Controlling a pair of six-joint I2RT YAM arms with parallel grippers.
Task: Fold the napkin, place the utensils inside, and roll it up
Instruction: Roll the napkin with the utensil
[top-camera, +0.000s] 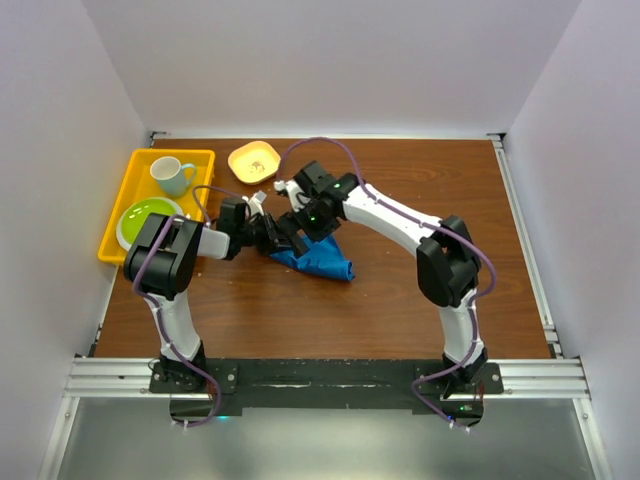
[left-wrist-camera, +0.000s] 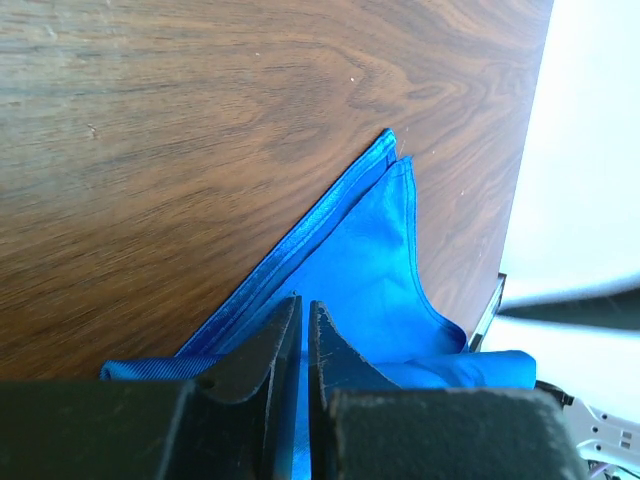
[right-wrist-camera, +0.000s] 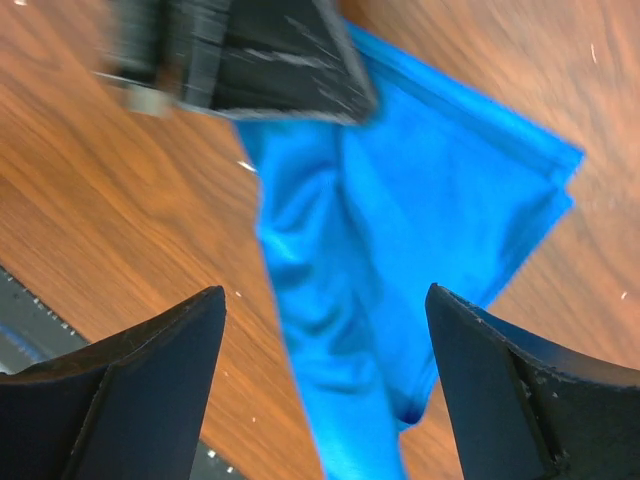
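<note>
Napkin (top-camera: 322, 260) on table (top-camera: 420, 300), folded to triangle, tip pointing away from L gripper (left-wrist-camera: 303, 330), which is pinched tight on near edge. R gripper (right-wrist-camera: 322, 295) spread wide, hovering directly over cloth, fold running btwn its fingers; R nearer free end

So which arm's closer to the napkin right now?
Left. Left fingers are pinched on the napkin; right fingers hang open above it.

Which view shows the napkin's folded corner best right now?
Left wrist: the napkin shows sharply, layered edges meeting at a pointed corner. Right wrist shows the cloth blurred below the open right gripper. Top external shows only a small blue patch, partly covered by the right arm.
</note>
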